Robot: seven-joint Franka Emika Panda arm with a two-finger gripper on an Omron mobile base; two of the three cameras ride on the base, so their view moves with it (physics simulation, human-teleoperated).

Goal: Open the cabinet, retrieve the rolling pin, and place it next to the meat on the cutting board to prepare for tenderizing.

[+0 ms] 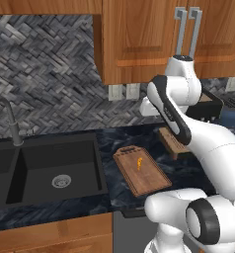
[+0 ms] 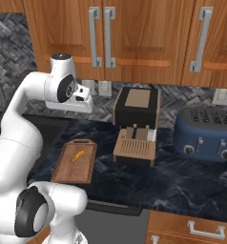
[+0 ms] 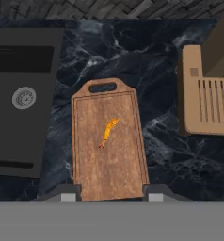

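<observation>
The cabinet (image 2: 134,43) hangs above the counter with its panelled doors shut and its grey bar handles (image 2: 102,37) side by side. The rolling pin is hidden. On the dark counter lies the cutting board (image 3: 109,174), and the small orange meat (image 3: 108,132) rests near its middle. Both also appear from the left: cutting board (image 1: 145,179), meat (image 1: 138,163). My gripper (image 3: 111,195) hovers high over the board's near end, pointing down. Its fingertips (image 3: 70,194) stand apart with nothing between them. The hand (image 2: 81,101) sits well below the cabinet doors.
A black sink (image 1: 50,168) with a faucet (image 1: 11,123) lies left of the board. To the board's right, a dark coffee machine stands with its ribbed tan drip tray. A blue toaster (image 2: 206,136) is farther right.
</observation>
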